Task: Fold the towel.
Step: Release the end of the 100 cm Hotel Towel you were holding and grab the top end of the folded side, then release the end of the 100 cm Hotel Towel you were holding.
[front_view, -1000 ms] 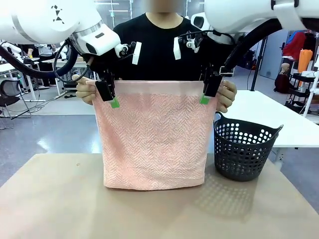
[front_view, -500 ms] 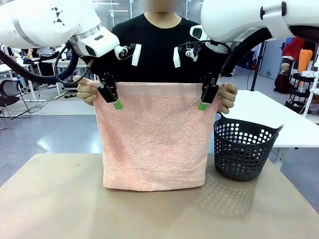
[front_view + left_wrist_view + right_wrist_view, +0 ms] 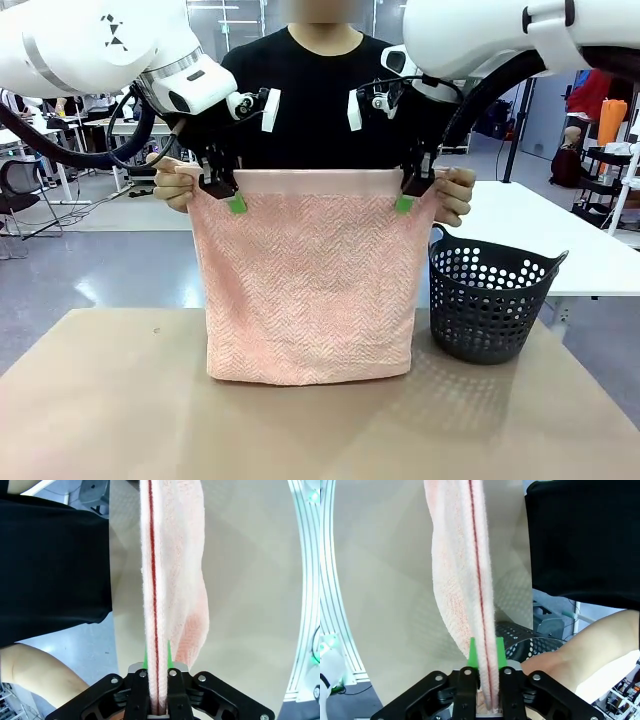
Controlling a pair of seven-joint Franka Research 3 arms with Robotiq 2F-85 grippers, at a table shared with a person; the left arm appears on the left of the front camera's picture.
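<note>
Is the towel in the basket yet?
No, the towel hangs outside the basket, its top edge clamped by the left gripper and the right gripper.

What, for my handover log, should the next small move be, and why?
Probably the person's hands let go: the left end effector and right end effector are each shut on the towel's top hem just inside them.

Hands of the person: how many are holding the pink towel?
2. One hand holds the towel at its top corner at picture left; the other hand at its top corner at picture right.
</note>
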